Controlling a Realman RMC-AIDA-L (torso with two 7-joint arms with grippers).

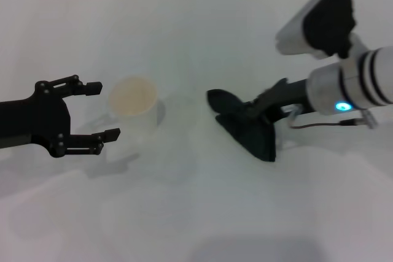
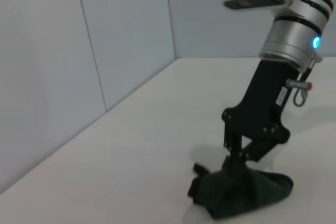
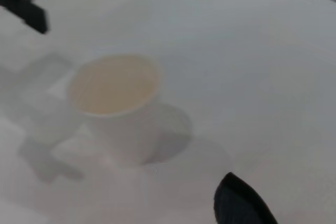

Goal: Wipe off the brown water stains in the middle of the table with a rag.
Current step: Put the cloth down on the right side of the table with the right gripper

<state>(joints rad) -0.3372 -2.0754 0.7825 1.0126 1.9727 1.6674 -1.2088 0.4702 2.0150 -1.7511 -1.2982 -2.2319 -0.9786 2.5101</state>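
The black rag (image 1: pixel 249 133) lies crumpled on the white table (image 1: pixel 184 213), right of centre. My right gripper (image 1: pixel 244 112) comes in from the right and is shut on the rag, pressing it down onto the table. The left wrist view shows the right gripper (image 2: pixel 236 167) sunk into the rag (image 2: pixel 247 195). A corner of the rag also shows in the right wrist view (image 3: pixel 239 203). No brown water stains show in any view. My left gripper (image 1: pixel 105 110) is open and empty at the left, just beside the cup.
A white paper cup (image 1: pixel 132 99) with a tan inside stands upright left of centre, between the two grippers; it also shows in the right wrist view (image 3: pixel 113 87). A grey wall (image 2: pixel 79 51) borders the table's far edge.
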